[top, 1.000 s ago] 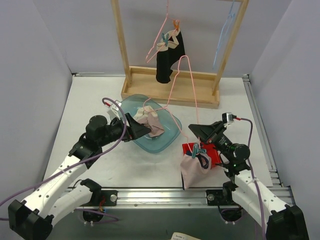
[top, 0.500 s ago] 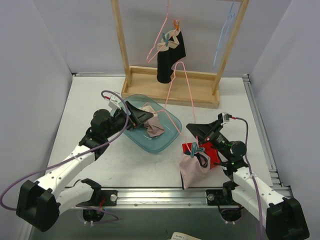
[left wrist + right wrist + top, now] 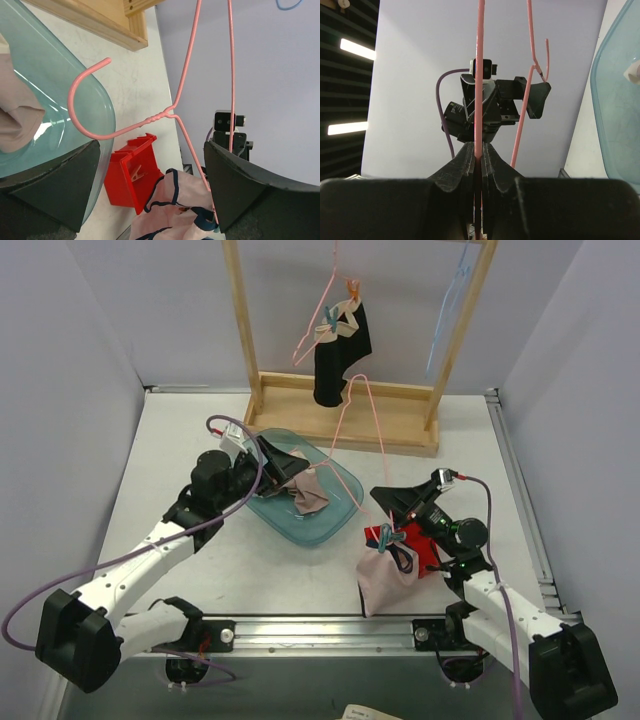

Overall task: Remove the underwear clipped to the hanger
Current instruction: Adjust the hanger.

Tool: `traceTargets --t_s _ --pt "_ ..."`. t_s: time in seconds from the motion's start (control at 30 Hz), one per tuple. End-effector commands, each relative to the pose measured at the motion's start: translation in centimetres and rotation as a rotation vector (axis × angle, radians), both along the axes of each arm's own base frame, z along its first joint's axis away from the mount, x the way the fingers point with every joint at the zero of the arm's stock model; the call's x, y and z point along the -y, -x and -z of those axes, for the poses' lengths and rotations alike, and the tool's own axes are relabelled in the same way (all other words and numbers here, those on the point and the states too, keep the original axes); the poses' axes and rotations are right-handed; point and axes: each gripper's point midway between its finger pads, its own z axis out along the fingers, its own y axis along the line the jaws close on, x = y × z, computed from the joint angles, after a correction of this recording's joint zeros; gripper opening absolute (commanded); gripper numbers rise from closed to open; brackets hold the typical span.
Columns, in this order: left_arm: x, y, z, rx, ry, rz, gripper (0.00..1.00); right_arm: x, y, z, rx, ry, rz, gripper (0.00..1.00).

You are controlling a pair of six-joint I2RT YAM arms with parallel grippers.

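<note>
The right fingers point(image 3: 467, 160) are pressed together on the thin wire of a pink hanger point(image 3: 162, 115), propping it up over the near counter point(image 3: 200, 420). A pale pink brief point(image 3: 385, 575) with dark trim hangs from the hanger's low end, clipped by a teal pin point(image 3: 392, 537), just beside a red bin point(image 3: 425, 550). The left fingers point(image 3: 250, 185) are spread wide and empty above a teal bowl point(image 3: 340, 515), facing the hanger.

The step in hand looks like the left arm's reach for the clipped brief. It would go best if the right pinch stays firm, since a round, smooth wire can spin in a narrow grip. The left fingers should take a full fold of cloth close under the pin and draw it out along the pin's mouth, not sideways. The hanger's open hook shows between the left fingers in the wrist view and could snag on the way.

The brief is soft and limp, bunching into a pouch. The hanger is springy coated wire. The bowl is glossy, translucent and round-edged, with another pink brief point(image 3: 305, 490) crumpled inside. A black brief point(image 3: 340, 355) with a beige band is clipped to a second hanger on the wooden rack point(image 3: 245, 330) at the back.
</note>
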Motion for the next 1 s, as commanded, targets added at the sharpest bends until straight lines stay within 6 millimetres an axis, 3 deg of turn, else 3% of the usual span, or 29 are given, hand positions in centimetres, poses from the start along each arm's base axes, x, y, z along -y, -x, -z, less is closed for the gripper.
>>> traceTargets --t_s 0.0,0.27,0.43,0.5,0.6,0.77,0.97 --pt "0.0 -0.5 -0.6 0.006 -0.052 -0.029 0.94 3.2 9.0 -12.0 0.673 -0.262 -0.014 0.0" --pt "1.1 0.1 0.1 -0.016 -0.103 -0.037 0.95 3.4 9.4 -12.3 0.686 -0.275 -0.011 0.0" --pt "0.9 1.2 -0.8 0.0 -0.09 -0.064 0.96 3.5 9.4 -12.4 0.693 -0.277 -0.005 0.0" --pt "0.3 1.2 0.3 -0.002 -0.087 -0.1 0.95 3.5 9.6 -12.5 0.699 -0.28 -0.008 0.0" --pt "-1.1 0.4 0.8 0.009 -0.06 -0.177 0.95 3.6 9.8 -12.7 0.703 -0.285 -0.013 0.0" --pt "0.2 -0.7 2.3 -0.039 -0.078 -0.155 0.94 3.7 10.3 -12.8 0.71 -0.292 -0.021 0.0" --pt "0.3 -1.7 1.4 0.003 -0.01 -0.19 0.94 3.7 10.7 -12.8 0.711 -0.297 -0.034 0.0"
